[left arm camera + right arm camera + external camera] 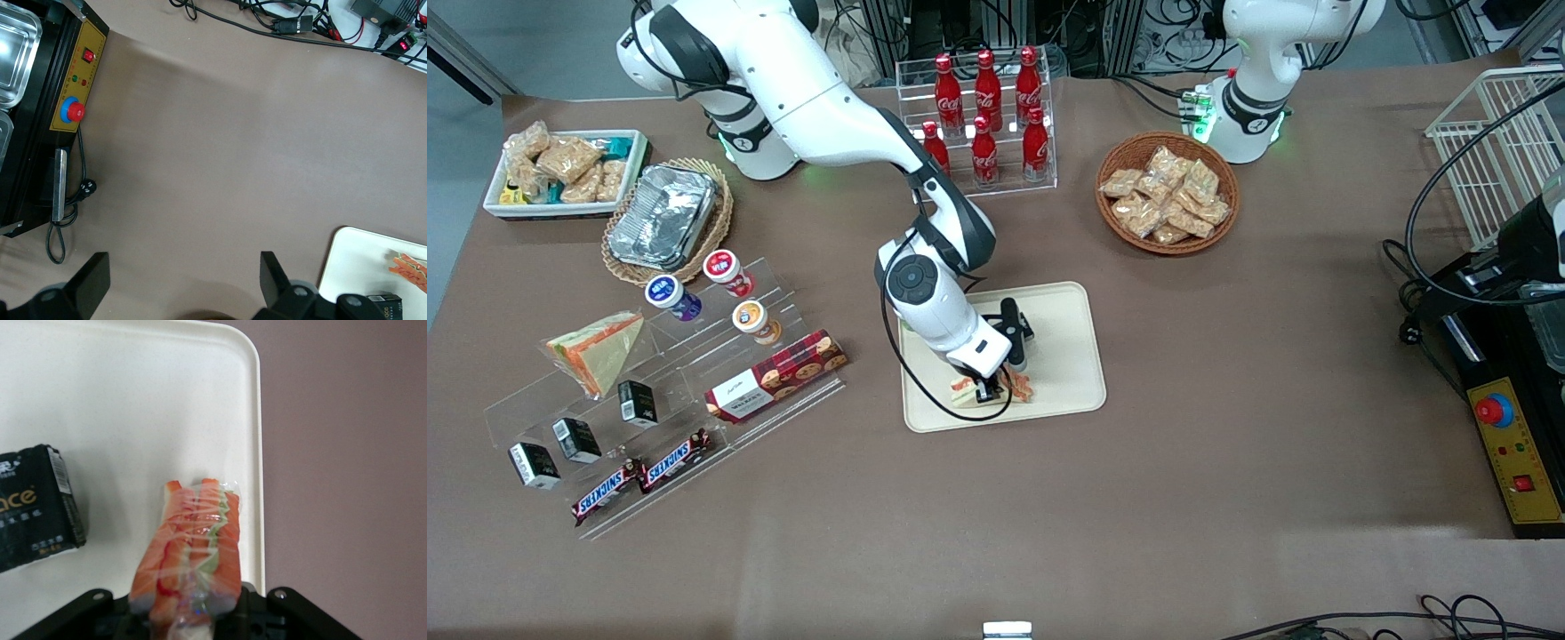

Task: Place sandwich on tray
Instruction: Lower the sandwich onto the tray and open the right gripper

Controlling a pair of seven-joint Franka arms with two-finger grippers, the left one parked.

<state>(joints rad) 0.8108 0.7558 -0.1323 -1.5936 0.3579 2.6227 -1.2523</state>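
The sandwich [1018,388], a wrapped wedge with orange-red filling and a little green, sits between the jaws of my right gripper [1000,378]. The gripper is shut on it, holding it very low over the cream-beige tray [1067,356], by the tray's edge nearest the front camera. In the right wrist view the sandwich [193,547] points out from the gripper [193,613] over the tray [133,400], close to its rim. I cannot tell whether it touches the tray. The left wrist view shows a tip of the sandwich [408,267] on the tray [360,267].
A small black box [37,510] lies on the tray beside the sandwich. A second wedge sandwich [596,348] rests on the clear acrylic shelf [694,382] with snacks, toward the working arm's end. Cola bottles [987,107] and a wicker basket [1167,191] stand farther back.
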